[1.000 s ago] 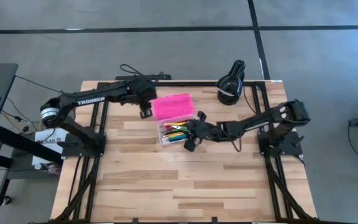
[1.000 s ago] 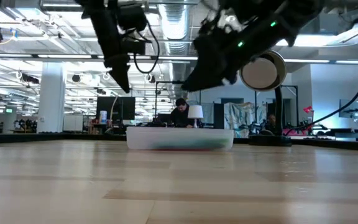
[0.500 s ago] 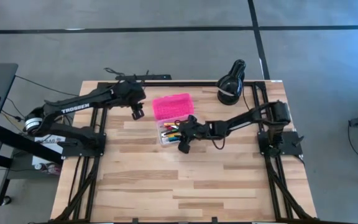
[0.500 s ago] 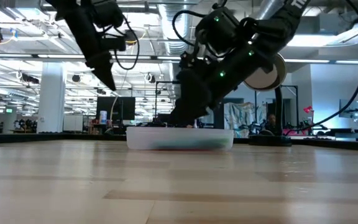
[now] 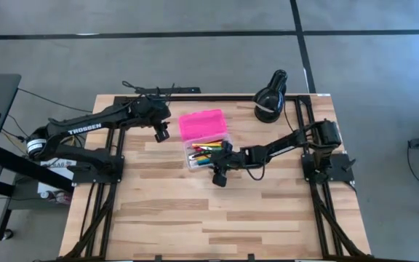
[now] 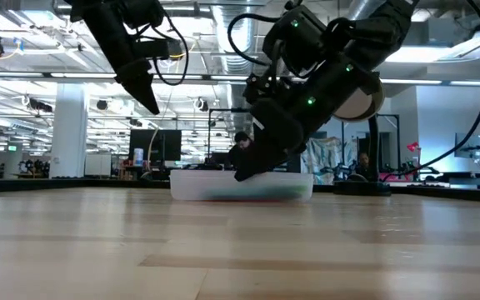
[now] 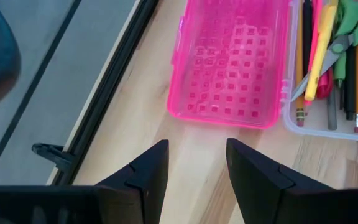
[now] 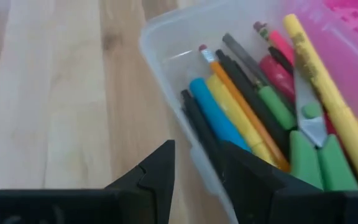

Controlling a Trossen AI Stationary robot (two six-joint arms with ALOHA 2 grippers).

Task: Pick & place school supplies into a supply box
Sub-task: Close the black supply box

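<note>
One label: TROSSEN, left arm | both jaws spread, empty | supplies in box

Open-plan lab: ceiling ducts (exposed), monitors behind.

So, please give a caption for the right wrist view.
Open right end effector at supply box holding pens and scissors.

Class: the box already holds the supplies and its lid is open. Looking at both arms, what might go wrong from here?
1. The right gripper hangs low at the clear box's near wall, jaws open; a small drop or sideways move may shove the light box across the table.
2. The pens and scissors lie piled loosely, so the pink lid may not shut flat.
3. The left gripper faces the lid's edge; pushing it might slide the box rather than fold the lid.
</note>
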